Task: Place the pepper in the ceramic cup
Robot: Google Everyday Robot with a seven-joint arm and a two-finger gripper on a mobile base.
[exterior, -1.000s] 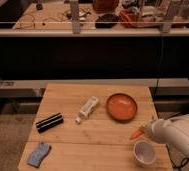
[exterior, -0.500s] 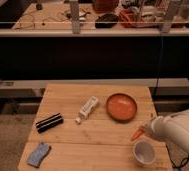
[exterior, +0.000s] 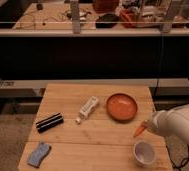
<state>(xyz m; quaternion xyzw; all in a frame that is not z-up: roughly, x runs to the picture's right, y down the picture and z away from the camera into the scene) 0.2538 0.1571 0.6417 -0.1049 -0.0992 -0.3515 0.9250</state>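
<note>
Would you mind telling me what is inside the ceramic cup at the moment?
Only its pale interior shows in the ceramic cup; nothing visible lies in it. The pepper is outside, held by the gripper just above-left of the rim. Nothing covers the opening.

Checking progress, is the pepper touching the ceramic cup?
Apart. Camera view shows wood between the pepper, at the gripper near the table's right, and the ceramic cup.

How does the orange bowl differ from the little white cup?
The orange bowl is wide, shallow and orange-red; the white cup is narrower, deeper and pale. The bowl sits farther back, the cup near the front edge, beside the gripper and pepper. Both are round and empty.
</note>
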